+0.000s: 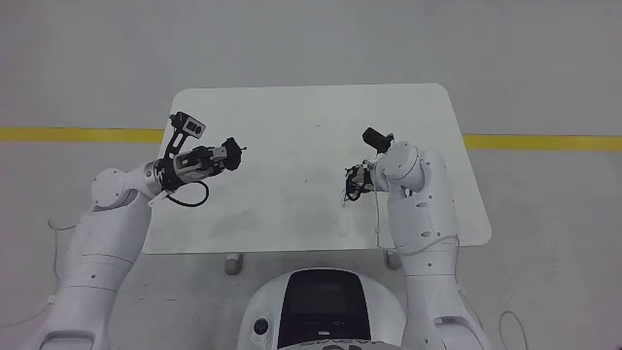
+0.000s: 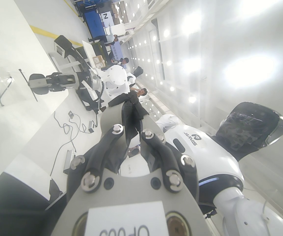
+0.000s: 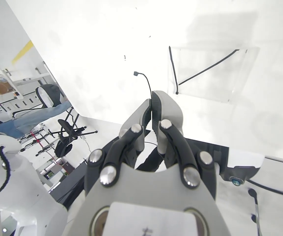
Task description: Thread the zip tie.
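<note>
The right gripper (image 3: 152,100) has its fingers pressed together on a black zip tie (image 3: 148,82), pinching the strap partway along. The head (image 3: 135,73) curves free beyond the fingertips. The left wrist view shows the strap standing out on both sides of the grip, with neither end joined to the other. This gripper hovers over the right half of the table (image 1: 292,107), toward the near edge.

On the table surface just beside the right gripper lies a clear pouch (image 3: 217,82) holding two spare ties (image 3: 206,67).

The left gripper (image 2: 131,114) is over the left part of the table, well apart from the right one. Its fingers appear closed together, with nothing seen between them.

Progress: the tie is picked up and secured. Threading appears not yet started, since no loop is formed. What is probably left is to bring the grippers together, bend the strap and feed the tail through the head.
</note>
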Tool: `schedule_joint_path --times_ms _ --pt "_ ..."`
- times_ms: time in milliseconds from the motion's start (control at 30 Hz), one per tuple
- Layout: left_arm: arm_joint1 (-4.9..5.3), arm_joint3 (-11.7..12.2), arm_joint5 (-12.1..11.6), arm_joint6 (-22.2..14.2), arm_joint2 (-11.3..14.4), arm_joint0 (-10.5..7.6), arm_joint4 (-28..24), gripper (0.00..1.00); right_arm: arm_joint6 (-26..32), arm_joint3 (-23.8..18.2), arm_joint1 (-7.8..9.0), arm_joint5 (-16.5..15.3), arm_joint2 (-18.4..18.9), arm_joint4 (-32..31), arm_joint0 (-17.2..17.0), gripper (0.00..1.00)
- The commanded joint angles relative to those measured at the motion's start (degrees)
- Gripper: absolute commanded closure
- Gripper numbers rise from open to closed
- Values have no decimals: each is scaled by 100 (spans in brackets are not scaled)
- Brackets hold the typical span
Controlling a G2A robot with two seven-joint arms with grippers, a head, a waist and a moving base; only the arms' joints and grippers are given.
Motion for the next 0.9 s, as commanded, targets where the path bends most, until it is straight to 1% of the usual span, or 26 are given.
schedule_joint_path --times_ms 0,33,67,100,167,267,300,400,667,700,733,767,833,867 --pt "0 0 0 0 0 0 0 100 -157 -312 11 -162 32 581 -52 100" --pt "0 0 0 0 0 0 0 100 -290 -583 38 -232 61 811 -125 100" --pt "0 0 0 0 0 0 0 100 -434 -937 88 -402 5 983 -264 100" --pt "0 0 0 0 0 0 0 100 -506 -1199 128 -532 -45 1191 -393 100" --pt "0 0 0 0 0 0 0 100 -710 -1730 221 -745 -156 1515 -723 100" --pt "0 0 0 0 0 0 0 100 -1048 -2244 277 -1030 -316 1906 -1110 100" --pt "0 0 0 0 0 0 0 100 -1236 -2371 291 -1216 -364 2058 -1234 100" --pt "0 0 0 0 0 0 0 100 -1707 -2433 323 -1676 -438 2508 -1455 100" --pt "0 0 0 0 0 0 0 100 -1707 -2433 323 -1676 -438 2508 -1455 100" --pt "0 0 0 0 0 0 0 100 -1915 -2470 322 -1709 -453 2652 -1478 100" --pt "0 0 0 0 0 0 0 100 -2170 -2548 332 -1835 -521 2911 -1552 100" --pt "-5 -51 25 127 26 22 32 100 -2273 -2633 347 -1985 -593 3013 -1615 100" --pt "-17 -193 111 272 113 91 31 100 -2705 -2831 378 -2258 -684 2934 -1758 100" --pt "-22 -267 116 336 155 123 50 100 -2967 -2908 401 -2410 -788 2867 -1854 100"
